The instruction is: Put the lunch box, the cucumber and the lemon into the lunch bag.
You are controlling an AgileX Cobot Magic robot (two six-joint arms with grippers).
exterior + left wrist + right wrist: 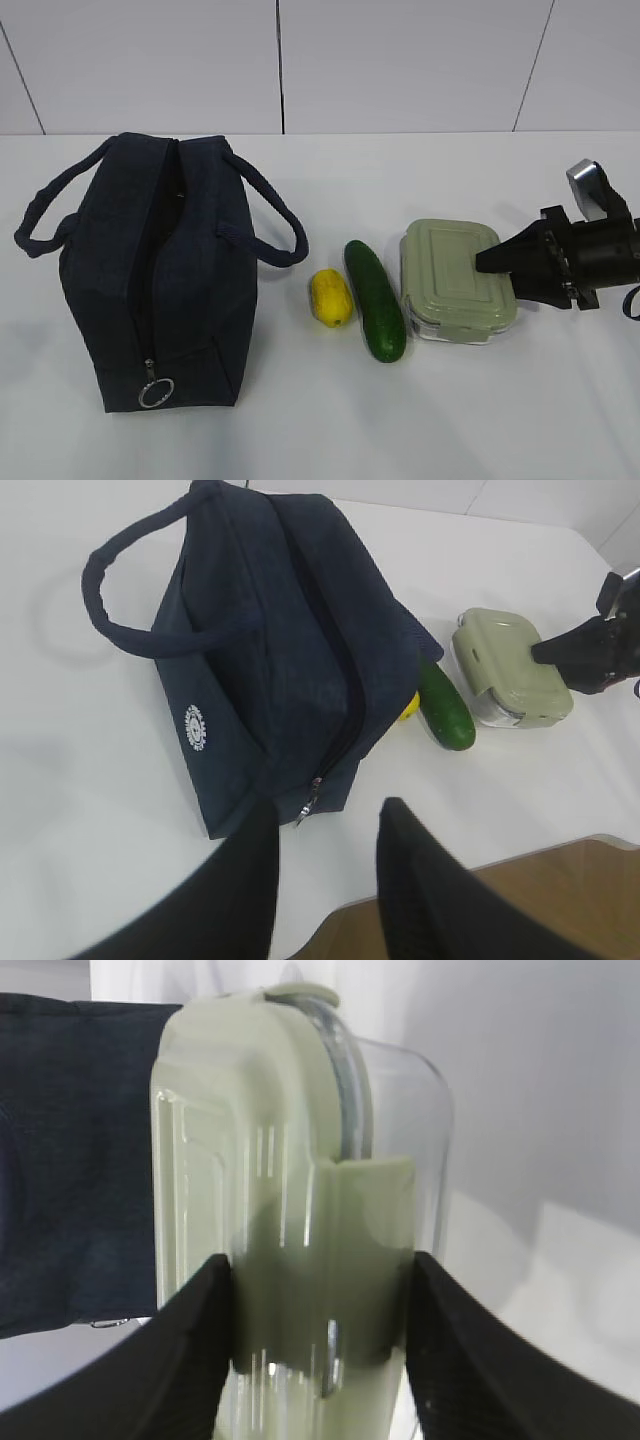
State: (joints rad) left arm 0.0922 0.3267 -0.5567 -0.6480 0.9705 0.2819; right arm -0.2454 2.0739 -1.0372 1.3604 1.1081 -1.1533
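Black right claw [318, 1340]: pinching the lunch box [458, 280] from the right side of the frame.
Left claw [325, 865]: spread, holding nothing, low in its view.
Cucumber [375, 298]: just left of the box.
Lemon [331, 297]: left of the cucumber.
Lunch bag [158, 270]: far left, zipper open.

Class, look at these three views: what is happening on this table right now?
The right gripper is closed on the lunch box, which sits on the table beside the cucumber and lemon. The left gripper hovers open and empty near the unzipped lunch bag. Nothing is packed yet.
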